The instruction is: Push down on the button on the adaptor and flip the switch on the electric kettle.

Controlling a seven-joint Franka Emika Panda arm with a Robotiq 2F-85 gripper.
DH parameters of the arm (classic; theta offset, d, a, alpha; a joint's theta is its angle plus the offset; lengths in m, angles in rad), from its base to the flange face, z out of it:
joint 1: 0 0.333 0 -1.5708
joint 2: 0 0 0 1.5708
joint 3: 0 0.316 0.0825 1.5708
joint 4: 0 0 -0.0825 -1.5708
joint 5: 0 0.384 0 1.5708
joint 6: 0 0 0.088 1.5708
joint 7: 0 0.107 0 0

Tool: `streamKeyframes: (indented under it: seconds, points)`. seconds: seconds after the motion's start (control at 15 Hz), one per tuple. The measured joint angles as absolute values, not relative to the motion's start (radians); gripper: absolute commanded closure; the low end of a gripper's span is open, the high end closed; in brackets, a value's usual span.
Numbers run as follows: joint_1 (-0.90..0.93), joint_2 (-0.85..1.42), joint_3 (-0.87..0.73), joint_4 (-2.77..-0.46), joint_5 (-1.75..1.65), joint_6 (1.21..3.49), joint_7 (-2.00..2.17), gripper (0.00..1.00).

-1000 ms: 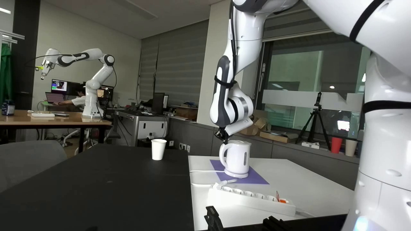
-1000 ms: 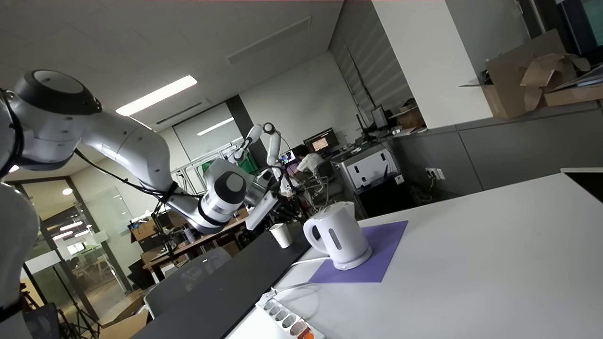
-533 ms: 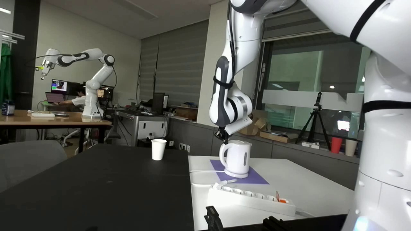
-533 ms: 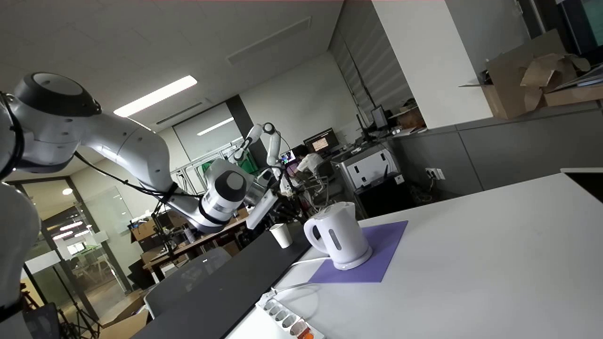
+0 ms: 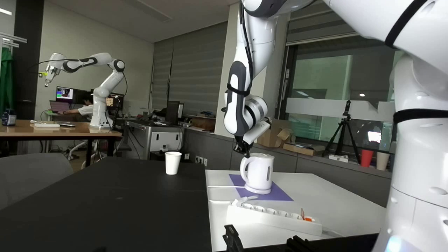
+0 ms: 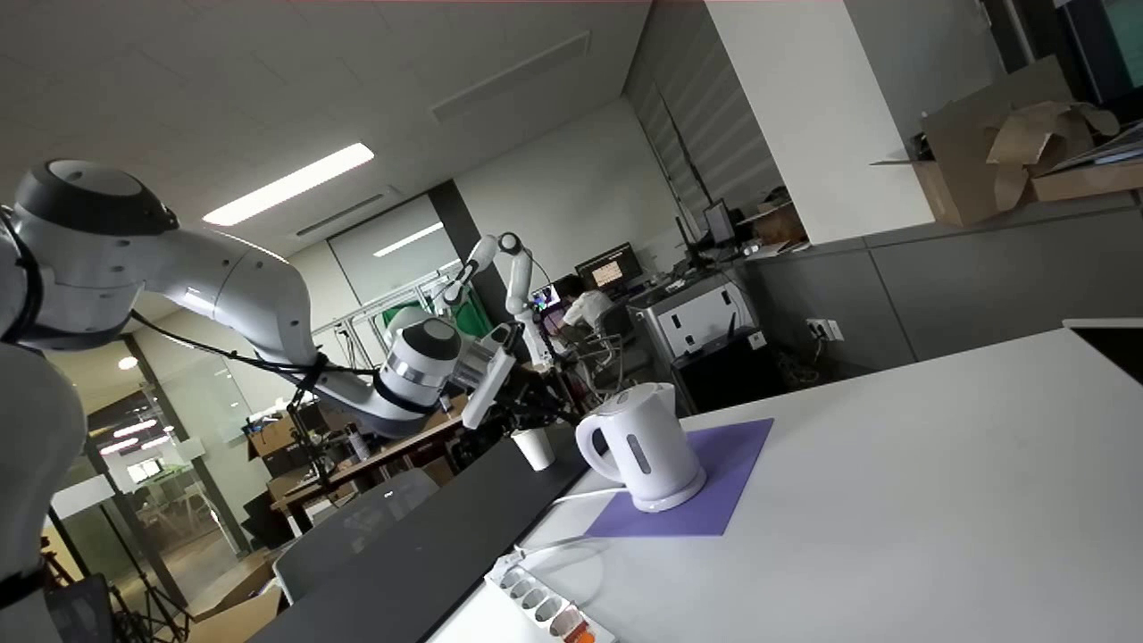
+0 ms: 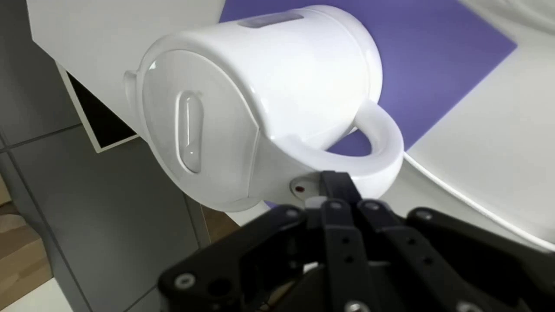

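The white electric kettle (image 5: 260, 171) stands upright on a purple sheet, also in an exterior view (image 6: 647, 455) and the wrist view (image 7: 303, 73). A small oval switch (image 7: 302, 188) with a red dot sits where its loop handle meets the body, partly covered by my fingers. My gripper (image 7: 340, 186) is shut, its fingertips together at the switch and against or just above the handle top; contact cannot be told. It points down over the handle in an exterior view (image 5: 246, 154). The white adaptor (image 5: 273, 220) lies in front of the kettle, its orange-red button (image 5: 308, 219) at one end.
The purple sheet (image 7: 438, 69) lies on the white table (image 5: 336, 199). A black table (image 5: 115, 210) adjoins it and bears a white paper cup (image 5: 172, 163). White cables (image 5: 224, 187) run from the kettle base and adaptor across the white table.
My wrist and forearm have swung a little and the hand has tilted over the kettle handle, while the fingertips stay close to the same spot. The adaptor has not moved.
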State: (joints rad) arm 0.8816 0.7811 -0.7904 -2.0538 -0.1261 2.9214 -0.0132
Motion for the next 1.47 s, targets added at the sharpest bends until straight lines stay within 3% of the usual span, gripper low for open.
streamKeyframes:
  seconds: [1.47]
  points:
    - [0.876, 0.649, -0.807, -2.020, -0.415, 2.760, 0.180, 1.00]
